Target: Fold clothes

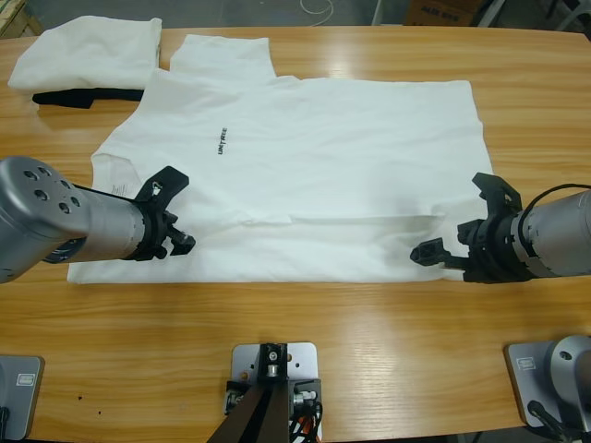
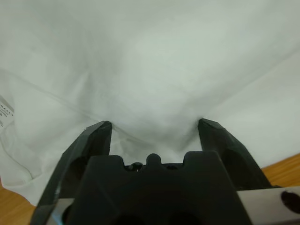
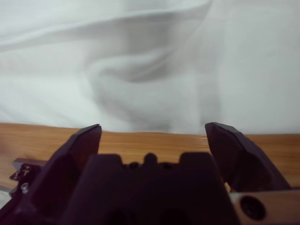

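High view, T-shirt [image 1: 323, 175]: white, spread flat across the middle of the wooden table [image 1: 369, 341], black chest lettering facing up, lower half doubled over along the near edge.
High view, folded shirt [image 1: 88, 53]: a second white one at the far left corner, lying on a black garment [image 1: 78, 96].
High view, left gripper [image 1: 173, 214]: over the spread shirt's left end, jaws spread.
High view, right gripper [image 1: 457, 226]: at the shirt's right near corner, jaws spread, over the shirt's near edge.
Left wrist view, left gripper [image 2: 154, 124]: both tips rest on white cloth, wide apart, nothing pinched.
Right wrist view, right gripper [image 3: 152, 129]: tips apart over the rumpled shirt edge.
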